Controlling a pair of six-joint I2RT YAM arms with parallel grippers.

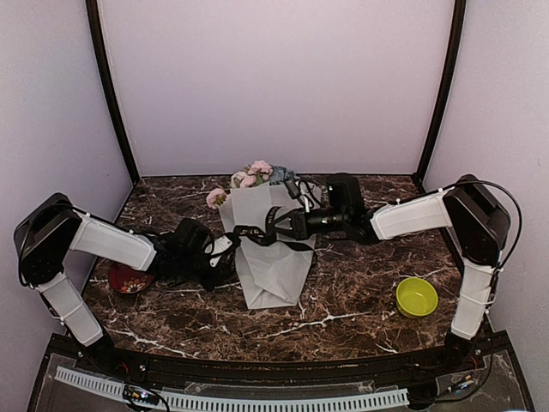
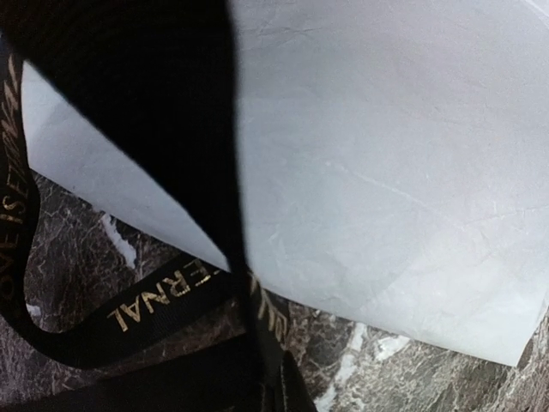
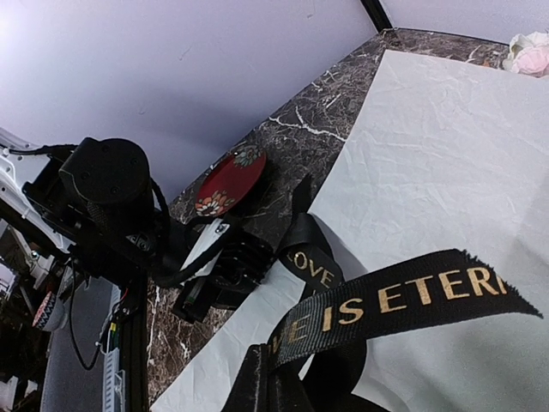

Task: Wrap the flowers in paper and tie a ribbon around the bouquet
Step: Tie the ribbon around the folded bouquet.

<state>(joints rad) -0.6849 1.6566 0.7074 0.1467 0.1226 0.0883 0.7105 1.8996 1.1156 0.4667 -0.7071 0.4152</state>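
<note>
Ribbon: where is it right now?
In the top view the ribbon stretches across the middle of the paper, centre table, between the left gripper and the right gripper, on the near side of the flowers.

I am watching through the top camera, which is looking down and forward from above and behind the arm bases, taking in the whole bench (image 1: 360, 292) up to its far edge. The left wrist camera is hanging very close over the paper (image 2: 386, 172), facing down at its edge. The right wrist camera is looking low across the bench towards its left edge, catching the left arm (image 3: 107, 176). All three are sharing the paper and the ribbon (image 3: 403, 296).
</note>
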